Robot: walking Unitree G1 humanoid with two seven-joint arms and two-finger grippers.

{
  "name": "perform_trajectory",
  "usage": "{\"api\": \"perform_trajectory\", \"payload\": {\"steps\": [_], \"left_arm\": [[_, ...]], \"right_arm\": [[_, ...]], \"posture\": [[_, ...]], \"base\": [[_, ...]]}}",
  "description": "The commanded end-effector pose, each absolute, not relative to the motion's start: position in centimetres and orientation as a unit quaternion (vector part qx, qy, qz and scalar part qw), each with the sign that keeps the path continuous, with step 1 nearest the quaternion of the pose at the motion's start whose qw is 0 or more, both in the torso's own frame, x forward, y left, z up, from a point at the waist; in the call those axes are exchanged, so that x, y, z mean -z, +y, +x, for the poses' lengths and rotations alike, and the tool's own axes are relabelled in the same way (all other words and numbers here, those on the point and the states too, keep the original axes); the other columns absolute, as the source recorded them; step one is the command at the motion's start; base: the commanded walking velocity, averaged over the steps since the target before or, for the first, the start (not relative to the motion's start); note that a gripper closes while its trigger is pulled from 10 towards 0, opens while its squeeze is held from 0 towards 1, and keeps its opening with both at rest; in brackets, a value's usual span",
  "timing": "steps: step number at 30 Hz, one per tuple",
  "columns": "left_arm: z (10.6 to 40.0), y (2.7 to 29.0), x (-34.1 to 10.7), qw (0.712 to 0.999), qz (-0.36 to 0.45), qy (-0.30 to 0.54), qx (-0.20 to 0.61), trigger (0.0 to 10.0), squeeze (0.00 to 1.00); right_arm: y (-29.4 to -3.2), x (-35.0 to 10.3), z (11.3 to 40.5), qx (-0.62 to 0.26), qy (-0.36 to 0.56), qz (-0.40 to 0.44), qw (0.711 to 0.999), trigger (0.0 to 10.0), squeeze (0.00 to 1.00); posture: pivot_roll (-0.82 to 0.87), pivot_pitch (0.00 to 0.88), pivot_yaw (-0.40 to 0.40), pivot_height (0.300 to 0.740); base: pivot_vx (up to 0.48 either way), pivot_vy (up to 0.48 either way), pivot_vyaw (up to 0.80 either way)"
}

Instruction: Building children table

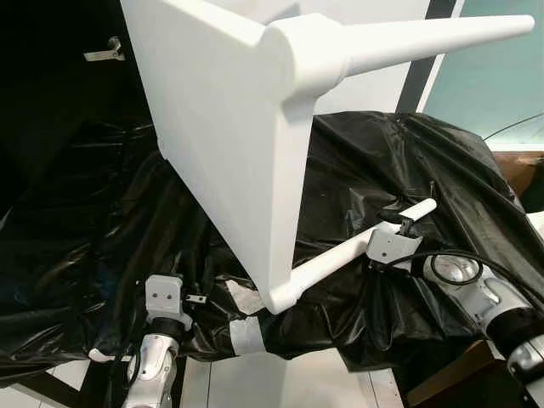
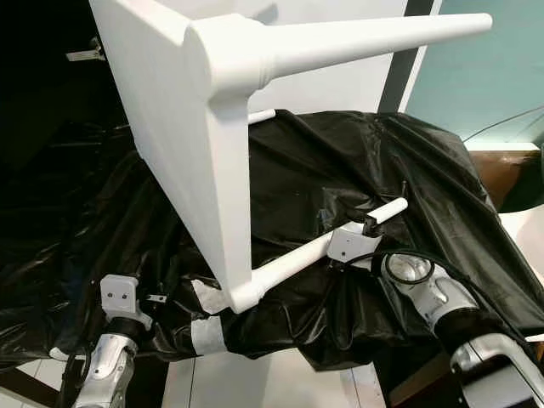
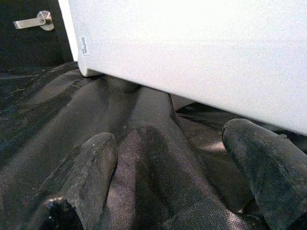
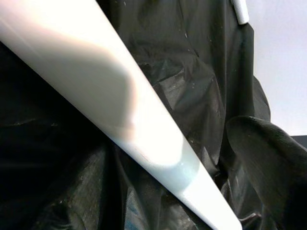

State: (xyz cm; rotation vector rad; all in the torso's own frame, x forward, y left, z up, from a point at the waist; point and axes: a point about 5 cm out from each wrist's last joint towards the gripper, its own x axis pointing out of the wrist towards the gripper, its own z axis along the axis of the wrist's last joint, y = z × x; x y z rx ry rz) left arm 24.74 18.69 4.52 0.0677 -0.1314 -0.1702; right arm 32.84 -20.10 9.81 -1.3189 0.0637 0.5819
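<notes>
Right end effector (image 1: 406, 228) grips a white table leg (image 1: 340, 255) near its tip. Left end effector (image 3: 177, 191) rests spread and empty on black plastic sheet (image 1: 76, 255), beside the tilted white children's table (image 1: 221, 136).

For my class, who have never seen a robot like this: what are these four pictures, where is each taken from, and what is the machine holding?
This is a walking humanoid robot with two silver arms, each ending in a gripper with two long black fingers. The two wide pictures come from a pair of cameras on its head, looking down. The two close pictures come from cameras on its wrists.

Before it, a white children's table stands tipped on its side on a surface draped in black plastic sheeting. One table leg points out to the robot's right, high up. A lower leg runs toward the right gripper, which is at that leg near its end. The left gripper is open, low over the sheeting beside the tabletop, holding nothing.
</notes>
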Motion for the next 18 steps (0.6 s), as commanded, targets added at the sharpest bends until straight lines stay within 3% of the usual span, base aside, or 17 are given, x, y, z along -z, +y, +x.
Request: {"api": "perform_trajectory", "payload": {"steps": [1, 2, 3, 4, 5, 6, 7, 12, 15, 18], "left_arm": [[23.4, 19.3, -2.2, 0.999, 0.029, -0.007, 0.041, 10.0, 0.00], [23.3, 19.3, -2.1, 0.999, 0.029, -0.006, 0.042, 10.0, 0.00], [23.3, 19.3, -2.1, 0.999, 0.029, -0.006, 0.042, 10.0, 0.00], [23.2, 19.3, -2.1, 0.999, 0.030, -0.006, 0.042, 10.0, 0.00], [23.1, 19.3, -2.0, 0.999, 0.031, -0.005, 0.043, 10.0, 0.00], [23.1, 19.3, -2.0, 0.999, 0.031, -0.005, 0.043, 10.0, 0.00], [23.1, 19.2, -2.0, 0.998, 0.032, -0.004, 0.046, 10.0, 0.00], [23.2, 19.1, -1.9, 0.998, 0.033, -0.004, 0.050, 10.0, 0.00], [23.3, 19.0, -1.9, 0.998, 0.035, -0.006, 0.052, 10.0, 0.00], [23.3, 19.0, -1.9, 0.998, 0.036, -0.005, 0.053, 10.0, 0.00]], "right_arm": [[-21.0, -8.0, 32.3, -0.278, 0.074, -0.611, 0.738, 9.8, 0.00], [-21.5, -7.3, 32.1, -0.282, 0.092, -0.611, 0.734, 7.4, 0.00], [-21.5, -7.3, 32.1, -0.282, 0.092, -0.611, 0.734, 7.4, 0.00], [-21.8, -6.8, 31.9, -0.285, 0.107, -0.609, 0.732, 6.8, 0.00], [-22.1, -6.3, 31.7, -0.287, 0.121, -0.603, 0.734, 4.1, 0.00], [-22.1, -6.3, 31.7, -0.287, 0.121, -0.603, 0.734, 4.1, 0.00], [-22.3, -5.9, 31.6, -0.289, 0.134, -0.590, 0.741, 0.0, 0.00], [-22.7, -5.0, 31.2, -0.290, 0.168, -0.543, 0.770, 0.0, 0.00], [-23.0, -4.4, 30.7, -0.277, 0.200, -0.448, 0.826, 0.0, 0.00], [-23.1, -4.4, 30.7, -0.266, 0.206, -0.410, 0.847, 0.0, 0.00]], "posture": [[0.14, 0.000, -0.040, 0.740], [0.14, 0.000, -0.039, 0.740], [0.14, 0.000, -0.039, 0.740], [0.14, 0.000, -0.037, 0.740], [0.14, 0.000, -0.034, 0.740], [0.14, 0.000, -0.034, 0.740], [0.14, 0.000, -0.033, 0.740], [0.14, 0.000, -0.031, 0.740], [0.13, 0.000, -0.026, 0.740], [0.13, 0.000, -0.026, 0.740]], "base": [[0.000, 0.000, 0.00], [0.000, 0.000, 0.00], [0.000, 0.000, 0.00], [0.000, 0.000, 0.00], [0.000, 0.000, 0.00], [0.000, 0.000, 0.00], [0.000, 0.000, 0.00], [0.000, 0.000, 0.00], [0.000, 0.000, 0.00], [0.000, 0.000, 0.00]]}}
